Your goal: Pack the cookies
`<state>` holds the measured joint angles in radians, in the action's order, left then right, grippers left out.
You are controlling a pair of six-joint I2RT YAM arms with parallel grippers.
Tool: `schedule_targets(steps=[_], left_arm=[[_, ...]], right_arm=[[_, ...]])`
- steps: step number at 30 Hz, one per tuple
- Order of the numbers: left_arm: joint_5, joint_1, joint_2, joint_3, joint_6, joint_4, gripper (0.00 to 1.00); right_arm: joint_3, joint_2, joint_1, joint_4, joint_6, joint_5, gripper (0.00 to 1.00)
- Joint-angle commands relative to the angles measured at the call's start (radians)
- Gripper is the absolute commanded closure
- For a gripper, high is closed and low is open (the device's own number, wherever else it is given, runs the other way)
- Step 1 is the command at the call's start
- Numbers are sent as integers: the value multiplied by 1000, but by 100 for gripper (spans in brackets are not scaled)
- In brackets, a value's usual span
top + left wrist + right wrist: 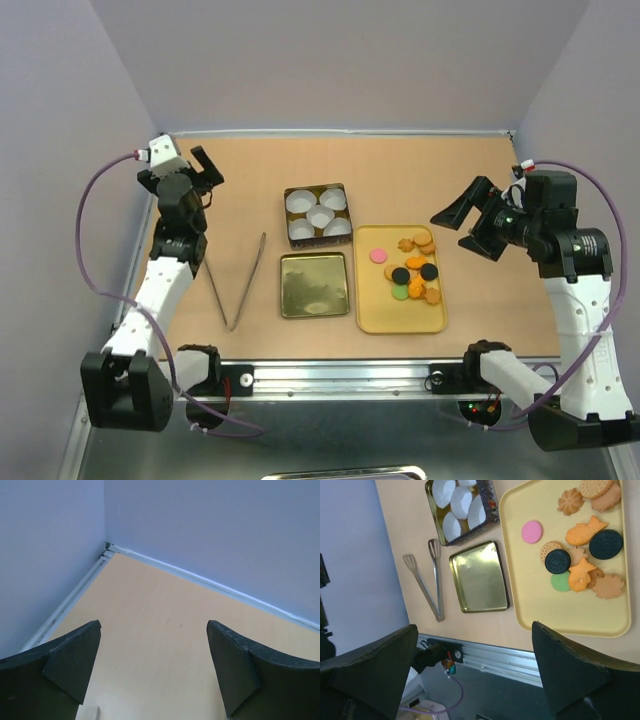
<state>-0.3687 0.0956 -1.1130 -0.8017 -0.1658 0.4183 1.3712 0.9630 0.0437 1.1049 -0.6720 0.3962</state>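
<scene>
With nothing packed yet, the cookies are left on the yellow tray, the left gripper and right gripper are held open and empty, and the tongs or a cookie must presumably be grasped next.

Shiny bare-metal tongs; the lid is glossy gold metal — mirror-smooth. White liners look like pleated paper. Tray: matt yellow plastic. Surface: matt tan board — cookies embossed.

The cookies, perhaps a dozen, orange, black, pink and green, lie clustered on the yellow tray.
</scene>
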Motion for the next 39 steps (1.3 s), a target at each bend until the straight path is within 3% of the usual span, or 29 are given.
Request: schedule_targets(steps=[1, 2, 4, 6, 9, 14, 18, 22, 27, 28, 31, 33, 39], left_arm=[[146, -2, 186, -103, -170, -413, 1], [260, -2, 241, -128, -181, -512, 1], [312, 1, 248, -183, -274, -671, 1], [301, 15, 233, -246, -340, -921, 1], [286, 23, 251, -234, -435, -1166, 1], [424, 26, 384, -143, -454, -1309, 1], [338, 26, 446, -94, -486, -1467, 1], [347, 26, 476, -87, -476, -1469, 1], [349, 30, 383, -63, -407, -1468, 4], [338, 30, 368, -74, -402, -1468, 8], [252, 47, 302, -137, -361, -1487, 7], [252, 113, 245, -146, -356, -1457, 1], [258, 271, 118, -61, -365, -1348, 1]], right_arm=[[57, 5, 19, 32, 68, 84, 0], [86, 5, 40, 48, 40, 85, 0], [117, 11, 41, 70, 9, 130, 0], [165, 49, 67, 75, -7, 182, 0], [236, 129, 105, 145, 21, 240, 0], [290, 122, 156, 162, 25, 253, 0], [256, 95, 192, 164, 28, 267, 0], [236, 82, 197, 164, 26, 285, 0], [224, 79, 197, 173, 38, 288, 0], [223, 79, 197, 176, 43, 288, 0], [223, 75, 199, 194, 61, 273, 0], [212, 72, 197, 205, 74, 263, 0], [189, 60, 197, 222, 88, 248, 0]])
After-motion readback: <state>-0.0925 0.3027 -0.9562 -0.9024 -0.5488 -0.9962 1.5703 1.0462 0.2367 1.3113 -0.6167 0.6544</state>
